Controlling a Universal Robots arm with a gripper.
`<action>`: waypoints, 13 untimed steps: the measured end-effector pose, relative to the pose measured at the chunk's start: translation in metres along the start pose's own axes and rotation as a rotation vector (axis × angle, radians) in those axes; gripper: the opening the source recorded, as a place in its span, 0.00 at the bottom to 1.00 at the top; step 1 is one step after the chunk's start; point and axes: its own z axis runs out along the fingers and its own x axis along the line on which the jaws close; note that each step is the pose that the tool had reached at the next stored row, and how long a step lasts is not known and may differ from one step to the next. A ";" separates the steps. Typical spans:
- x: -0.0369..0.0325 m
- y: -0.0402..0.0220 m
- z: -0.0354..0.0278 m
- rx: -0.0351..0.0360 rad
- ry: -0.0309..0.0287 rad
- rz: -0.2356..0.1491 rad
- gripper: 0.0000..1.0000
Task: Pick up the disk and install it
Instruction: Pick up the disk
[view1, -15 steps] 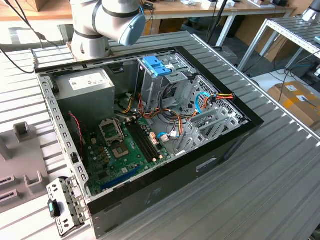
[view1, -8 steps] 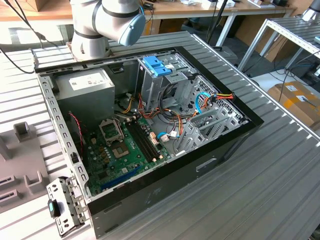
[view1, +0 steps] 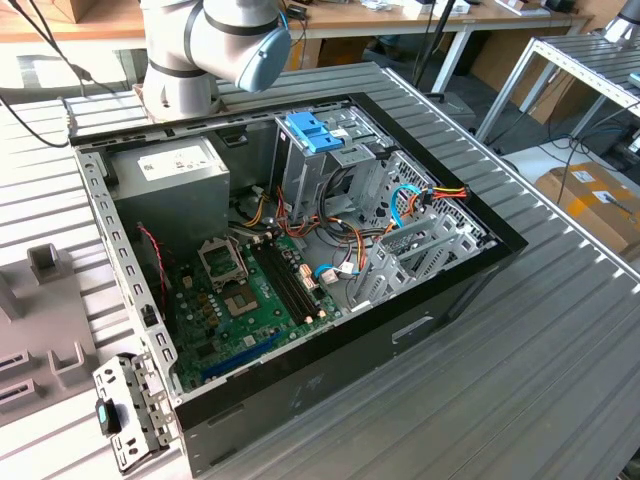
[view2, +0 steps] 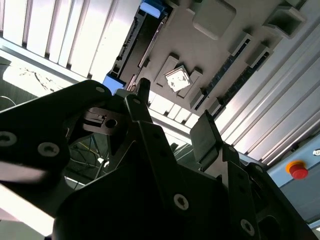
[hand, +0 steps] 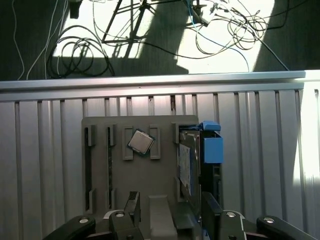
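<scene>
The disk (hand: 189, 165) stands on edge in a slot of the grey fixture plate (hand: 100, 175), a dark slab with bright blue rails. In the second wrist view the disk (view2: 131, 45) runs between two blue ends. My gripper (hand: 171, 210) hangs above the fixture's near edge, open, with nothing held. One of its fingers (hand: 210, 207) sits close over the disk's near end; I cannot tell whether they touch. In the second wrist view the gripper (view2: 172, 115) has its dark fingers well apart.
A processor chip (hand: 141, 142) lies in a fixture pocket beside the disk. The open computer case (view1: 470, 255) lies on the ribbed table, with a pale blue tray (view1: 312, 130) in its drive cage and a grey power supply (view1: 170, 175). A red button (view2: 298, 171) shows nearby.
</scene>
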 end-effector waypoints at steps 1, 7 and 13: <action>-0.0008 0.0007 0.0003 0.0000 -0.0001 0.000 0.60; -0.0026 0.0046 0.0019 0.0000 -0.0010 0.001 0.60; -0.0059 0.0055 0.0044 -0.0001 -0.0013 0.003 0.60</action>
